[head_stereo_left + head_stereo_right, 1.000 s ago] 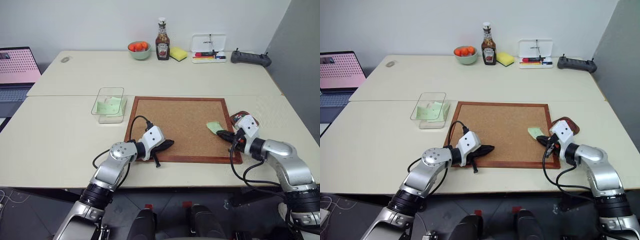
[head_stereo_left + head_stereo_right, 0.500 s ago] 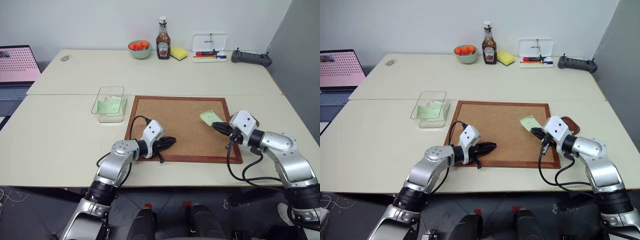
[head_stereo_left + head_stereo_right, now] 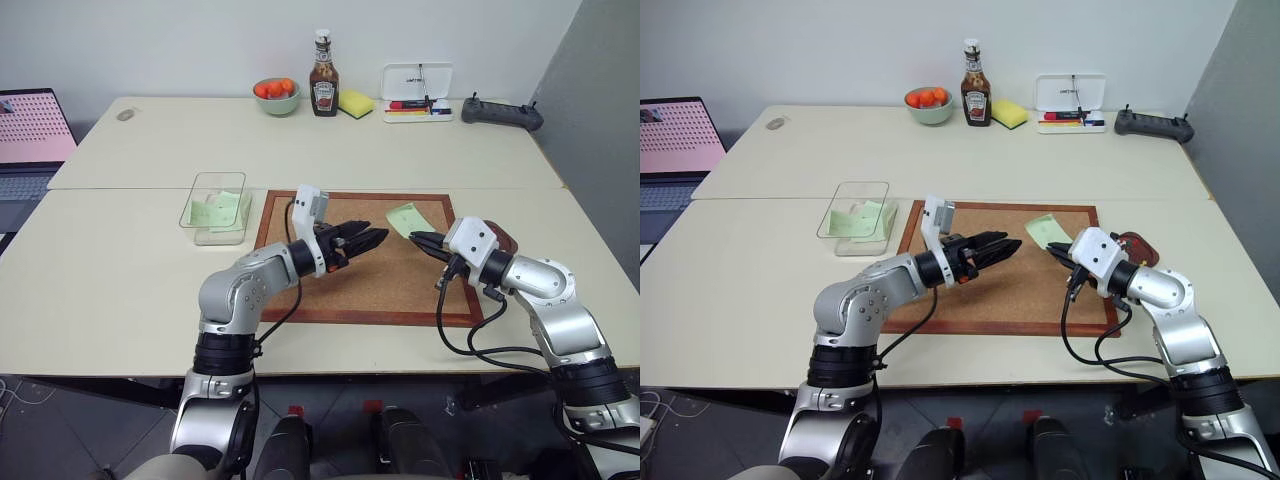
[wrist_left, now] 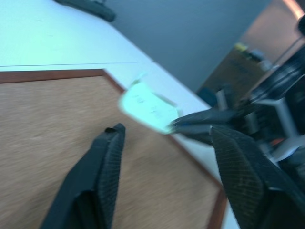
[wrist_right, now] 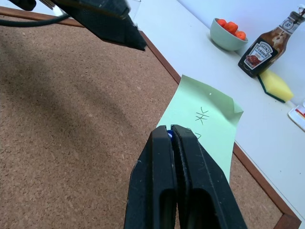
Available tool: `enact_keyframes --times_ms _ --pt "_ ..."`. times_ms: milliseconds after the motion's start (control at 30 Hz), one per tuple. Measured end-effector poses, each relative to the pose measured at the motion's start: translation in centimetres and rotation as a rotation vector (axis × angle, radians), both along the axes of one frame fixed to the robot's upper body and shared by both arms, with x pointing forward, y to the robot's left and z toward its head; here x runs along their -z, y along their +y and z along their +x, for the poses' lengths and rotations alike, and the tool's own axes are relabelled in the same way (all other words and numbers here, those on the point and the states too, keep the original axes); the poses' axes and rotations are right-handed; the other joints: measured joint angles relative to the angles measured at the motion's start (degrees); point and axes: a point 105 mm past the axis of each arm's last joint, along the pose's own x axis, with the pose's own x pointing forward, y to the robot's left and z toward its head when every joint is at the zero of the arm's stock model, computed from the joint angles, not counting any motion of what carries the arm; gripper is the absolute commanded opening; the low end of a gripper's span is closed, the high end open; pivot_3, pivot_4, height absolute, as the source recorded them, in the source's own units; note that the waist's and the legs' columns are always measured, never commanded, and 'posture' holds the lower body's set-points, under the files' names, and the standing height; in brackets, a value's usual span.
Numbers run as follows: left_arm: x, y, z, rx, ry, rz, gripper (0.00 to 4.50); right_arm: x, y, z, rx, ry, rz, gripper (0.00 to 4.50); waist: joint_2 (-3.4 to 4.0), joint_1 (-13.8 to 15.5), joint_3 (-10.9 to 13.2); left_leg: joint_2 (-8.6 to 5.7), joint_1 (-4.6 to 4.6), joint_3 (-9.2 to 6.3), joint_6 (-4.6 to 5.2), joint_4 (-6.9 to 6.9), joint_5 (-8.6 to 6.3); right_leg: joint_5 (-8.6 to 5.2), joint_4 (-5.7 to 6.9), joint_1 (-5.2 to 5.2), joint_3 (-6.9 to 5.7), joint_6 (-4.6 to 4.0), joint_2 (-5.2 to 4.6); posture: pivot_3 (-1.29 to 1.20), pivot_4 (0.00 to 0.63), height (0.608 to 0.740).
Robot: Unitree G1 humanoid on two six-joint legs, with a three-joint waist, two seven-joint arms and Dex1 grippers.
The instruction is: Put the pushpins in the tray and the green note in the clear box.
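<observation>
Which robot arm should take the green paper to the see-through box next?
Probably the left. Its claw is open and aimed at the green note, and the clear box sits on its side. The right claw is shut, pinching the note's edge.

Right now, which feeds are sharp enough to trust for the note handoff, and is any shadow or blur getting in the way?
Left wrist view: motion-blurred, green note and right gripper smeared. Right wrist view: crisp; scribbles on the note legible, the left gripper throws a soft shadow over the corkboard. Both eye views: evenly lit, sharp, no glare on the clear box.
</observation>
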Motion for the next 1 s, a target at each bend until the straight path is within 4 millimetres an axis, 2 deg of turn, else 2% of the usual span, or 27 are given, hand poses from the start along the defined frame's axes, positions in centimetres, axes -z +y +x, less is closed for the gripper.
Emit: enact_keyframes --times_ms 67,267,533,633,800,1000 --pt "0.3 -0.3 0.5 -0.009 0.045 -0.022 4.12 -0.1 0.1 0.1 0.0 -0.006 -0.005 0.0 0.0 -0.01 0.0 0.0 0.01 0.01 0.0 0.0 0.0 0.0 0.0 0.0 0.01 0.0 0.0 0.0 0.15 0.74" --pt "1.2 -1.4 1.2 -0.004 0.123 -0.047 4.12 -0.3 0.3 0.0 -0.007 -0.012 -0.001 0.0 0.0 0.03 0.0 -0.02 0.0 0.0 0.0 0.0 0.0 0.0 0.0 0.0 0.01 0.0 0.0 0.0 0.15 0.74" --pt "1.1 -2.8 3.0 -0.034 0.216 -0.155 4.12 -0.6 1.0 -0.3 -0.029 -0.026 -0.005 0.0 0.0 0.0 0.0 -0.02 0.0 0.01 0.0 0.01 0.0 0.01 0.0 0.0 0.01 0.01 0.0 0.0 0.15 0.74" --pt "1.2 -3.1 3.4 -0.036 0.245 -0.19 3.72 -0.8 1.1 -0.4 -0.031 -0.028 -0.004 0.0 0.0 -0.02 0.0 -0.02 0.0 0.01 -0.01 0.01 0.0 0.01 0.0 0.0 0.01 0.01 0.0 0.0 0.15 0.74" --pt "1.0 -3.5 3.7 -0.027 0.26 -0.217 2.62 -1.2 1.4 -0.6 -0.035 -0.038 -0.001 0.0 0.0 0.0 0.0 -0.03 -0.01 0.01 -0.01 0.01 0.0 0.01 0.0 0.0 0.01 0.01 0.0 0.0 0.15 0.74" --pt "1.1 -3.8 3.6 -0.012 0.269 -0.227 1.58 -1.2 1.4 -0.6 -0.032 -0.035 0.004 0.0 0.0 0.0 0.0 -0.03 0.0 0.01 -0.01 0.01 0.01 0.01 0.01 0.0 0.01 0.01 0.0 0.0 0.15 0.74"
